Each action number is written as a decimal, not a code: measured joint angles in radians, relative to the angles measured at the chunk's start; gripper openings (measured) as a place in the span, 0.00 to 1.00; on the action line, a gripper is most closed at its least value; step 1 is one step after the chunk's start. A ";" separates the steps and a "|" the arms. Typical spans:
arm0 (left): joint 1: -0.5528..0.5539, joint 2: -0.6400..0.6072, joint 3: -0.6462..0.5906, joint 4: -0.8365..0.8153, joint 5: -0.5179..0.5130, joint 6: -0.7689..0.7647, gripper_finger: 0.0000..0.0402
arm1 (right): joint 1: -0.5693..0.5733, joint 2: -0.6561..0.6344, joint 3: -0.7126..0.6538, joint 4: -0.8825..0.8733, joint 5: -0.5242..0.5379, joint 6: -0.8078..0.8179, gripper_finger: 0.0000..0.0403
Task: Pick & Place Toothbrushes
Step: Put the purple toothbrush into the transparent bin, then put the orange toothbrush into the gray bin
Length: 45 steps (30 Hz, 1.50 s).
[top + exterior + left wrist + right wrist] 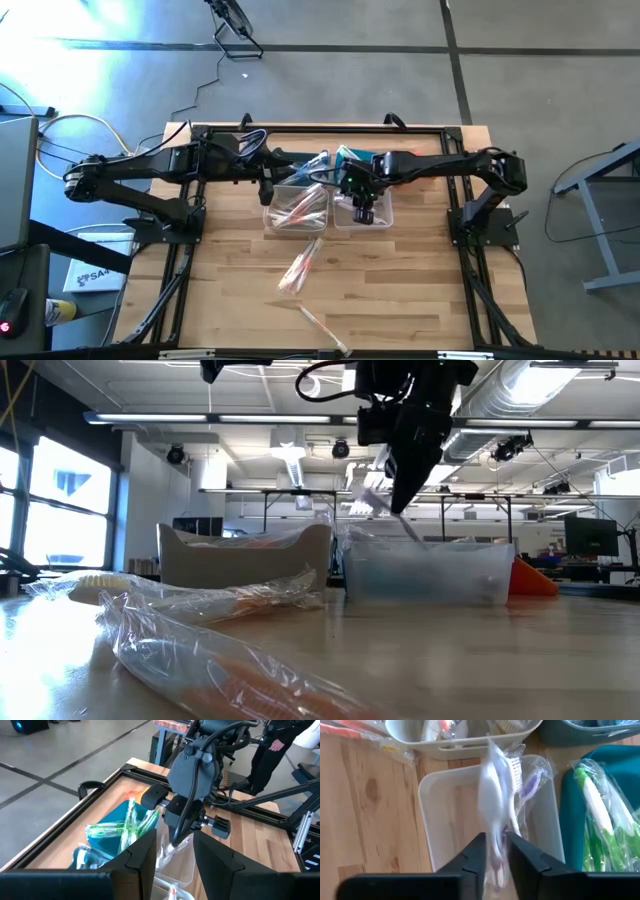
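We see a whitish toothbrush (492, 815) in its clear wrapper between the fingers of the right gripper (494, 851), at frame centre, over the white bin (427, 805). Its jaws look to be just parting, so we let it fall straight inside. The left gripper (172, 852) waits with jaws apart, holding nothing.

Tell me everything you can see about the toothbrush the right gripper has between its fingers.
The toothbrush is whitish with a pale purple tint, sealed in a clear crinkly wrapper. It looks like plastic. It hangs lengthwise between the fingers of the right gripper, head end pointing away from the wrist, directly over the white bin. The picture blurs it, so it may be slipping free; the fingers stand slightly apart around the wrapper. A second wrapped brush with a purple handle lies in the same bin beside it.
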 joint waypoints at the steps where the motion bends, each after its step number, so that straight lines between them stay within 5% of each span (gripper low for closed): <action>1: 0.000 0.000 0.000 0.000 0.000 0.000 0.32 | 0.000 0.000 0.000 -0.001 0.000 -0.002 0.16; 7: 0.000 0.000 0.000 0.000 0.000 -0.022 0.32 | 0.001 -0.009 0.000 -0.020 -0.001 -0.019 0.33; 13: 0.000 0.000 0.000 -0.001 0.000 -0.022 0.32 | 0.001 -0.066 0.004 -0.026 0.002 -0.022 0.38; 37: -0.009 0.000 0.000 -0.006 0.018 -0.031 0.32 | 0.001 -0.456 0.070 0.300 -0.004 -0.056 0.02; 45: -0.087 0.005 -0.001 -0.007 -0.061 -0.049 0.32 | 0.001 -0.582 0.070 0.302 -0.001 -0.055 0.01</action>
